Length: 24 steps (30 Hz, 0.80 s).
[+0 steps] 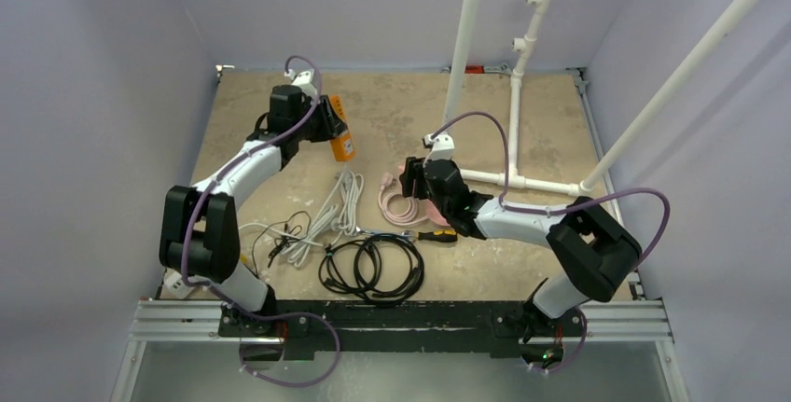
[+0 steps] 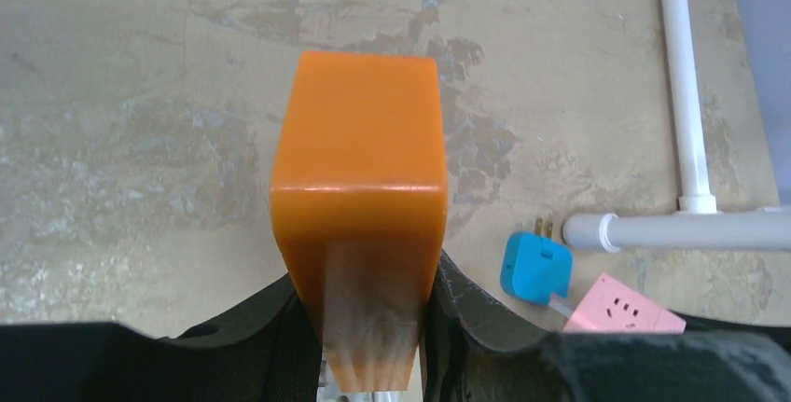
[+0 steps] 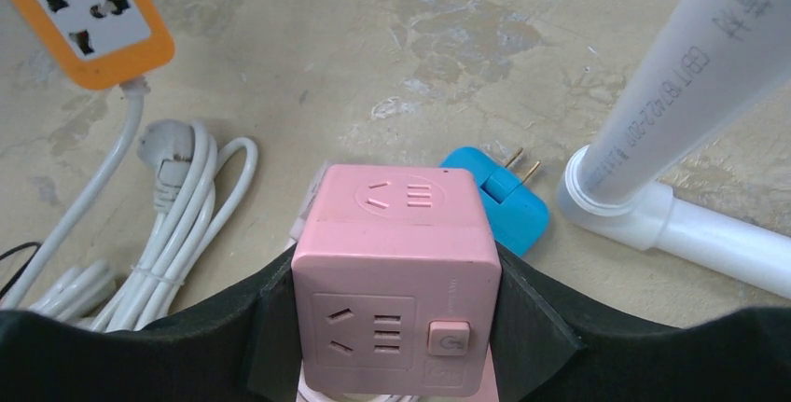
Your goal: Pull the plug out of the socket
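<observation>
The left claw is closed narrowly on an orange socket block, one finger pressed to each side. It holds the block near the far left of the worktop. The right claw stands wider and clamps a pink cube socket by its two side faces, near the middle of the worktop.

The blue plug is out of any socket. It lies on the worktop just beside the cube, on its right, with its two bare prongs pointing toward the white pipe.

No brand name can be read. Grey print of letters and digits runs along the pipe, but it is too slanted to read with confidence. The cube's near face carries a small power button.

The left wrist view shows only the plain back of the orange block, while the right wrist view shows its white face with socket holes and its white cable beside a tied white cable bundle. Only the overhead view shows the black cable coil and the screwdriver toward the near edge, and the blue plug cannot be seen there.
</observation>
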Available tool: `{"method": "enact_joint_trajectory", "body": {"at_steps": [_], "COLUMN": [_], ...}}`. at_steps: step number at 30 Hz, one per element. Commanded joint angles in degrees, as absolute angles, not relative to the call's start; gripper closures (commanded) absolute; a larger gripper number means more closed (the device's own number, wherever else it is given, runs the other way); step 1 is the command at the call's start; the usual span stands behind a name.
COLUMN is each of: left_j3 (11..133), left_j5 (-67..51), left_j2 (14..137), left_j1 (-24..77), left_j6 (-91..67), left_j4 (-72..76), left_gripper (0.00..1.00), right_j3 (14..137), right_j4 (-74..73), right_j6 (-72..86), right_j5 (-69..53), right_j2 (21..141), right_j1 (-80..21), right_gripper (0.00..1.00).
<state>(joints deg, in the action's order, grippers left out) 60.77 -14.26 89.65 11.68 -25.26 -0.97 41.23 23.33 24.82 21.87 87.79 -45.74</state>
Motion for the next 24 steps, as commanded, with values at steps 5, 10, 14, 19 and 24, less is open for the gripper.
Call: {"method": "enact_joint_trajectory", "body": {"at_steps": [5,10,14,19,24], "left_j3": [73.7,78.4,81.0,81.7,81.8], "left_j5": [-12.8,-12.6,-12.6,-12.8,-11.5], "left_j2": [100.1,106.2,110.6,113.2,113.8], "left_j1": [11.4,11.4,11.3,11.2,11.1], "left_j6": [-24.4,-24.4,-24.1,-23.1,-21.5], "left_j4": [1.8,1.1,0.2,-2.5,-4.2], "left_gripper": [1.0,1.0,0.92,0.71,0.45], "right_j3": [45.5,45.8,45.8,46.1,46.6], "right_j4": [23.4,23.2,23.3,23.3,23.0], "right_j6": [26.0,26.0,25.9,26.0,26.0], "right_j5": [25.8,25.6,25.5,24.8,23.9], "right_j2": [88.7,88.8,88.7,89.1,89.8], "right_j1": [-45.9,-45.8,-45.8,-45.9,-45.8], "right_gripper": [0.67,0.52,0.46,0.32,0.2]}}
